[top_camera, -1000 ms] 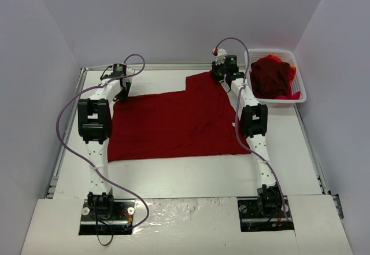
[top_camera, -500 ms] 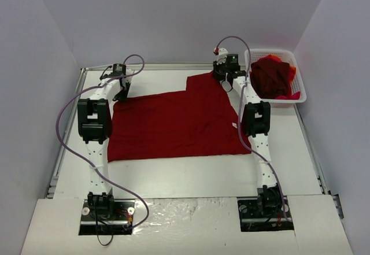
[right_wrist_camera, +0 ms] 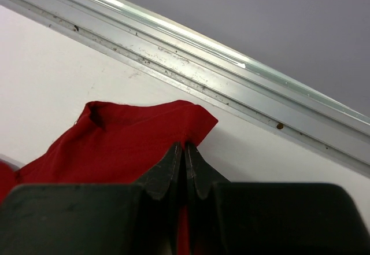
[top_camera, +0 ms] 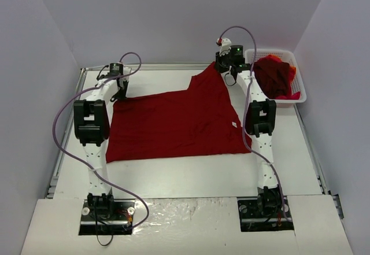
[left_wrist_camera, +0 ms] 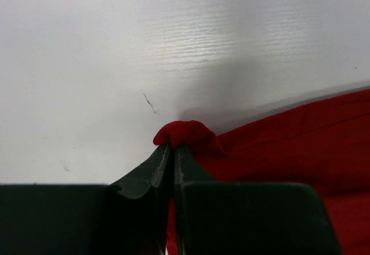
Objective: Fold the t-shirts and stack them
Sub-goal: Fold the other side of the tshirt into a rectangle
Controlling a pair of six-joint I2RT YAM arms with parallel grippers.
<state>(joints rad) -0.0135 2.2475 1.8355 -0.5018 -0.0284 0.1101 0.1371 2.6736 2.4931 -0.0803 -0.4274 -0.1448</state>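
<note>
as right hand [right_wrist_camera: 185, 147] drags its pinched t-shirt [top_camera: 173, 122] corner farther back than before, left hand [left_wrist_camera: 173, 147] grips other corner

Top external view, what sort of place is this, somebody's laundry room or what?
Most likely a robot test cell, not a home: a white table edged with an aluminium rail, plain grey walls close around it, and the left arm and right arm bolted at its near edge.

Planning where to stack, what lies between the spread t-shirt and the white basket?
The right arm over bare table; its end effector pinches the t-shirt corner. Seen in the top view.
</note>
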